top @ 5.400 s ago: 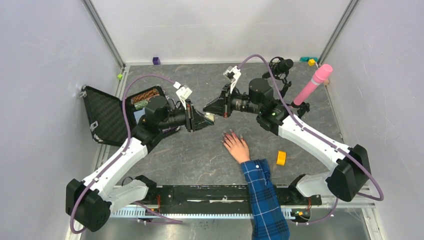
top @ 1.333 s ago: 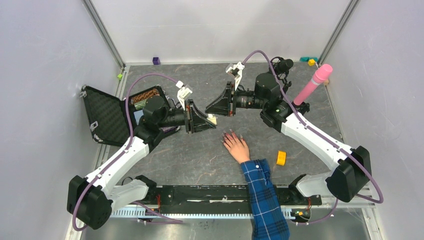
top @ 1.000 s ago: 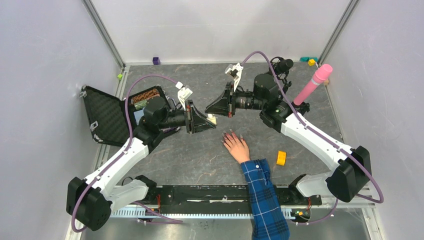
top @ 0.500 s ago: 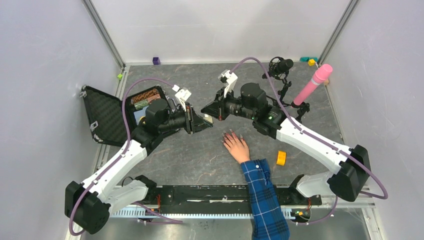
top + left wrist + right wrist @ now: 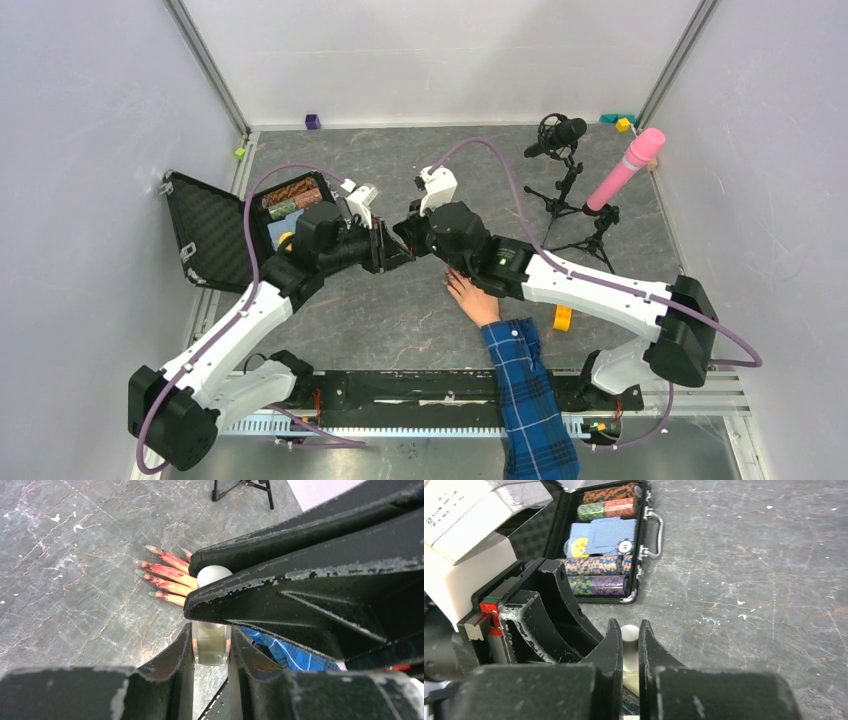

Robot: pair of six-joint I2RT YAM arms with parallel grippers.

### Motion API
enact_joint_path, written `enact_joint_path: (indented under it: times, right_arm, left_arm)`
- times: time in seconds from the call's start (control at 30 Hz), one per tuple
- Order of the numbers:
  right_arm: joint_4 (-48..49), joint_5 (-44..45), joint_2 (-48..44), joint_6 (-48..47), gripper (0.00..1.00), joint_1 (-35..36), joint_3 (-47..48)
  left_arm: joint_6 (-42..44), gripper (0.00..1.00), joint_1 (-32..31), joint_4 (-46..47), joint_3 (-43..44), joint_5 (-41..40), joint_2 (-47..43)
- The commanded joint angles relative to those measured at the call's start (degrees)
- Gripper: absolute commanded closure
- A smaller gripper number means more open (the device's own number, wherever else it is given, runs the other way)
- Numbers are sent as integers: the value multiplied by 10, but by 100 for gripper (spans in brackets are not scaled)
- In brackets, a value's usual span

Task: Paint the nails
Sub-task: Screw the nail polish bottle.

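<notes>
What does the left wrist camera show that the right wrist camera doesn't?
Only the left wrist view: the person's red-smeared fingers and nails, the plaid sleeve, tripod feet. Only the right wrist view: the open case of poker chips. Both: the small bottle held by the left gripper, its white cap pinched by the right gripper, and the grey table.

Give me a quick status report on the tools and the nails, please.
Left tool shut on bottle. Right tool shut on white cap. Hand flat on table, visible nails untouched. Right arm above hand.
</notes>
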Motion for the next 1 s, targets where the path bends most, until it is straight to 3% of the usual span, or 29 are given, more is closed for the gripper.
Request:
enact_joint_path:
  times: [0.0, 0.23, 0.33, 0.47, 0.7, 0.83, 0.97]
  right_arm:
    - [-24, 72, 23, 22, 100, 68, 21]
    - [-1, 89, 43, 8, 100, 89, 37]
    - [0, 103, 35, -9, 85, 89, 35]
    - [4, 143, 3, -45, 57, 89, 16]
    - [0, 223, -68, -105, 25, 86, -14]
    - [-31, 212, -89, -115, 15, 55, -13]
    - [-40, 92, -111, -113, 10, -24, -24]
  left_arm:
    - [20, 98, 13, 69, 37, -78, -16]
    - [17, 98, 12, 72, 36, -74, -16]
    - [17, 98, 13, 71, 36, -73, -17]
    - [18, 98, 13, 71, 37, -72, -19]
    - [16, 98, 13, 72, 37, -70, -17]
    - [15, 98, 13, 75, 37, -65, -15]
    - [11, 98, 13, 81, 37, -50, -9]
